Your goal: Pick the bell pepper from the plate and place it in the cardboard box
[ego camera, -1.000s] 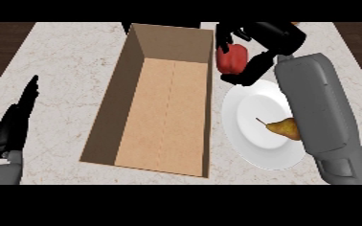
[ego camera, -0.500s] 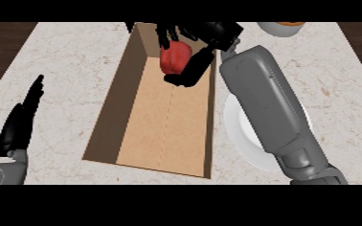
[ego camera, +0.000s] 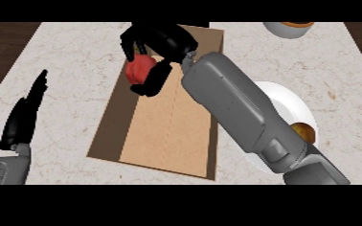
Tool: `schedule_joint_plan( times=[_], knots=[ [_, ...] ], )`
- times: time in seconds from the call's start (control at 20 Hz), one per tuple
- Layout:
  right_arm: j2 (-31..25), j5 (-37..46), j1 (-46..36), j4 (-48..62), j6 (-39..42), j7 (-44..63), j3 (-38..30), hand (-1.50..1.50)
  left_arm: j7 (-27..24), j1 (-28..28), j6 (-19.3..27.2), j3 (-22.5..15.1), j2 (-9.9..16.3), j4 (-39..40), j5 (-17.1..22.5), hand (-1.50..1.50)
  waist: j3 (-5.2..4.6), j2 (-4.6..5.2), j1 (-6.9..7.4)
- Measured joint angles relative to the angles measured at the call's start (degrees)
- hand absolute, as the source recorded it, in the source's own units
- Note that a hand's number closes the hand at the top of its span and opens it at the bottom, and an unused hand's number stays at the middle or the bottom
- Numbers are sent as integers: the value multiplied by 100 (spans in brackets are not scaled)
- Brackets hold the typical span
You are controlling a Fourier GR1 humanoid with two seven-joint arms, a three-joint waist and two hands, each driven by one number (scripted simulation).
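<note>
The red bell pepper [ego camera: 139, 69] is enclosed by the curled fingers and thumb of the right robot hand [ego camera: 161, 43], directly beneath its palm. The pepper is seen as a rounded, glossy red body, partly hidden by the black fingers. It is held over the far left part of the cardboard box [ego camera: 166, 124], near the left wall; whether it touches the box floor cannot be told. The white plate [ego camera: 293, 106] lies to the right of the right robot hand, beside the grey forearm, with a brownish fruit [ego camera: 305, 131] on it. The left robot hand [ego camera: 25, 115] is shown at the view's left edge over the counter [ego camera: 71, 96], fingers straight and together.
</note>
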Motion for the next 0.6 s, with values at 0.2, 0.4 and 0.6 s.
schedule_joint_plan(
  times=[0.2, 0.4, 0.6],
  knots=[
    [7, -512, -219, 499, -503, 344, 519, -150, 43, -136, -18, -36, -11, 2, -53, 0, -1, 16, 77],
    [10, -1164, -248, 867, -631, 555, 966, -150, 13, -236, 16, -112, -106, 86, -124, 0, -3, 45, 172],
    [11, -1755, -238, 977, -866, 462, 1381, -150, 12, -219, -51, -94, -84, 38, -104, 0, 1, 41, 229]
  ],
)
